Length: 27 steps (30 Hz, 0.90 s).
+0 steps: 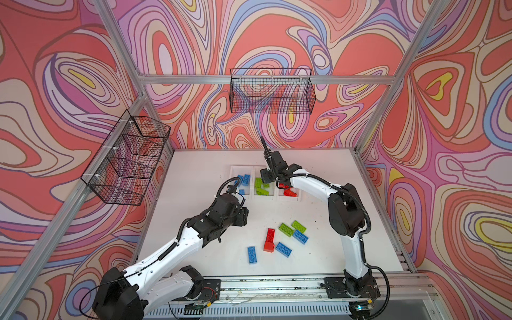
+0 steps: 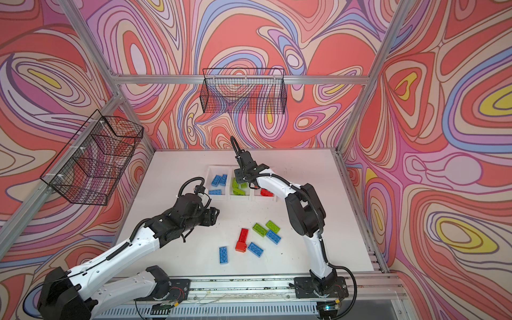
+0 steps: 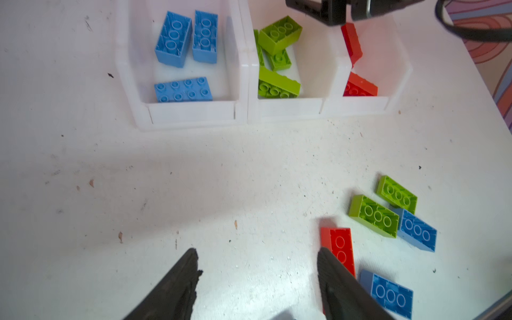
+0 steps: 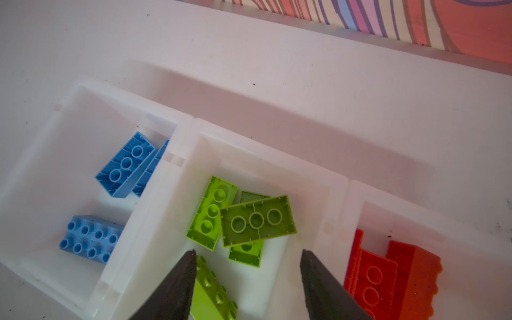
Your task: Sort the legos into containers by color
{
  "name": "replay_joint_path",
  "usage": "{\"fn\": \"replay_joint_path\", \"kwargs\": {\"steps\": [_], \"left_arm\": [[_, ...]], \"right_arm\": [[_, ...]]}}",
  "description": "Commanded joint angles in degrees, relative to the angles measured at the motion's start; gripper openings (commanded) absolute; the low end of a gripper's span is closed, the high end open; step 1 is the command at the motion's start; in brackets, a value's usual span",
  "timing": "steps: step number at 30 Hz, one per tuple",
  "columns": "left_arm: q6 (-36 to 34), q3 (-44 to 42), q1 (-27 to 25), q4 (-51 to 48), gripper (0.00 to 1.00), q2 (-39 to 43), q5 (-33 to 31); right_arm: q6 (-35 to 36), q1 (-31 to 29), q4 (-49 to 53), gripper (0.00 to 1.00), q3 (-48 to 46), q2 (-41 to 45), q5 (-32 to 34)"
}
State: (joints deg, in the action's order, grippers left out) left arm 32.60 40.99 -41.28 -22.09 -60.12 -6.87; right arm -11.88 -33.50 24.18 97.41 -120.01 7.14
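right wrist view: right gripper (image 4: pixel 247 252) parted, empty over part-filled containers (image 4: pixel 155 199); left gripper (image 3: pixel 257 250) likewise; seven legos (image 3: pixel 374 216) lie loose on tabletop (image 3: pixel 166 180).

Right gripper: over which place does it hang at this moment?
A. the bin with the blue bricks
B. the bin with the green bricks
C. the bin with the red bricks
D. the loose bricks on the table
B: in the right wrist view the right gripper stands open over the middle bin, where the green bricks lie.
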Motion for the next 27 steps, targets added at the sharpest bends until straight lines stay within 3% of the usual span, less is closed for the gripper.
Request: {"fn": "replay_joint_path", "kwargs": {"steps": [1,5,11,21,27], "left_arm": [[12.35,-1.71,-6.31,-6.46,0.73,0.16,-7.45],[25.03,-1.92,-15.53,-9.9,0.74,-3.53,-10.77],[34.42,1.63,-24.03,-16.99,0.75,-11.4,-8.02],[35.11,-2.0,-25.61,-12.28,0.74,-15.92,-0.14],[34.55,-3.65,-25.6,-9.78,0.66,-16.61,0.8]], "right_arm": [[-0.21,1.84,-2.8,0.64,-3.14,6.01,0.08],[-1.01,3.89,-5.79,0.64,-8.86,11.28,0.58],[-1.3,5.96,-8.36,0.65,-15.49,16.53,1.92],[-3.63,8.53,-10.39,0.65,-22.3,20.97,0.64],[-5.04,9.11,-9.04,0.64,-26.81,23.17,0.04]]}}
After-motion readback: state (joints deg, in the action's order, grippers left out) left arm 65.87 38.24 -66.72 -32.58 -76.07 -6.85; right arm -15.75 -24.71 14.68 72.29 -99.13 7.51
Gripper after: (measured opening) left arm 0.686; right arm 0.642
